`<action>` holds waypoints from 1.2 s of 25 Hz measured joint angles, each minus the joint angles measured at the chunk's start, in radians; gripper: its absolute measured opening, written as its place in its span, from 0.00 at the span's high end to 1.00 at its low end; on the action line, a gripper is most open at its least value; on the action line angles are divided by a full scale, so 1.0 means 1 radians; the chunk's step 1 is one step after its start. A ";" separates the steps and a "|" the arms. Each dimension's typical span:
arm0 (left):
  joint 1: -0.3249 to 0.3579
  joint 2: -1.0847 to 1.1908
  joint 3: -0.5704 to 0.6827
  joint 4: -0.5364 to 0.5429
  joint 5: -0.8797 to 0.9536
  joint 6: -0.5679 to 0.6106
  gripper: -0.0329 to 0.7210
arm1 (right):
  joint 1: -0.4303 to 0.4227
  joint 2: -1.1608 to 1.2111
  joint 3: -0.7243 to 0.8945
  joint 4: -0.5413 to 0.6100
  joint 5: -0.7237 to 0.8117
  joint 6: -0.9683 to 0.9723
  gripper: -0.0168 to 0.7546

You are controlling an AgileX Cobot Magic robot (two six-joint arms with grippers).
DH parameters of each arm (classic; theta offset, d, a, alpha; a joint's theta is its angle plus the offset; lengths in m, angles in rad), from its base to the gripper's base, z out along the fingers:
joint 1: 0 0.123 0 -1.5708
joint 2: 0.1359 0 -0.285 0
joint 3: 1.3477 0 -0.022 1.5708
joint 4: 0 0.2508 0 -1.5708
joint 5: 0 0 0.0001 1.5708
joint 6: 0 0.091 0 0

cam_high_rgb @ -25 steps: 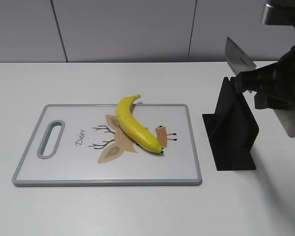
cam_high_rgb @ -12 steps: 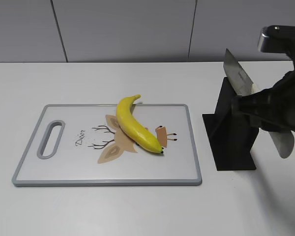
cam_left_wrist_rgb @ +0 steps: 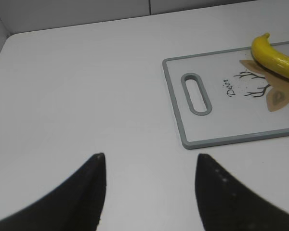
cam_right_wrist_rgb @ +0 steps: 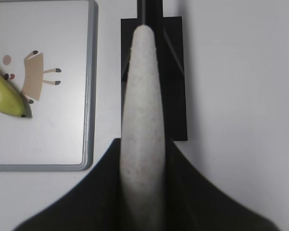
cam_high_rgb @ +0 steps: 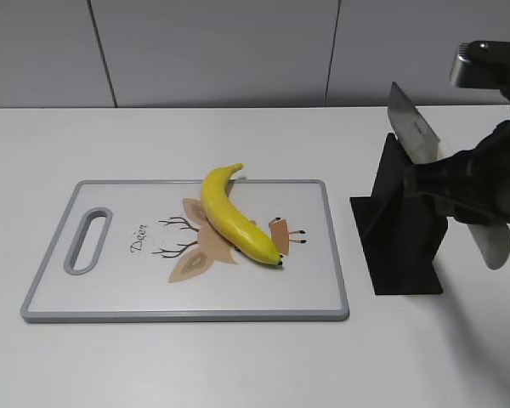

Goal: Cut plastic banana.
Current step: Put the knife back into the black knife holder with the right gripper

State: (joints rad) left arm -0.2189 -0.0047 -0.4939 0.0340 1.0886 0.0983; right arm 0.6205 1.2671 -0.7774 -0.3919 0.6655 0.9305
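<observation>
The banana point(cam_high_rgb: 235, 219) is lying on its side on the board point(cam_high_rgb: 110, 293), across the printed deer drawing near the board's middle. Its stem is pointing toward the far edge of the board and its dark tip is pointing toward the near right. In the left wrist view the banana point(cam_left_wrist_rgb: 274, 58) is showing only in part at the right edge of the picture, on the board point(cam_left_wrist_rgb: 176, 103), whose handle slot is lying just inside its short side.

The board is sitting flat on the white worktop point(cam_high_rgb: 238, 365). Just to its right, apart from it, a black knife stand point(cam_high_rgb: 399, 229) is standing on the worktop.

The right gripper point(cam_high_rgb: 472, 191) is hanging over the stand, its jaws clamping a knife point(cam_high_rgb: 416, 132) by the pale handle. The blade is sticking up and leaning toward the far left above the stand, while the handle end is pointing down to the right. In the right wrist view the handle point(cam_right_wrist_rgb: 142, 120) is running between the two dark fingers point(cam_right_wrist_rgb: 202, 192), with the stand point(cam_right_wrist_rgb: 176, 72) lying below it.

The left gripper point(cam_left_wrist_rgb: 149, 166) is hovering over bare worktop point(cam_left_wrist_rgb: 86, 86) well left of the board. Its jaws are standing apart, holding nothing.
</observation>
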 joint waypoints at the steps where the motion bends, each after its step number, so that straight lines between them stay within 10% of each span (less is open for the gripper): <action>1: 0.000 0.000 0.000 0.000 0.000 0.000 0.19 | 0.000 -0.003 0.000 -0.004 0.000 0.000 0.75; 30: 0.000 0.000 0.000 0.000 0.000 0.000 0.19 | 0.000 0.125 0.002 -0.035 0.002 0.001 0.75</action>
State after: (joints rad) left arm -0.2189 -0.0047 -0.4939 0.0340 1.0886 0.0983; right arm 0.6205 1.3925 -0.7751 -0.4268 0.6680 0.9313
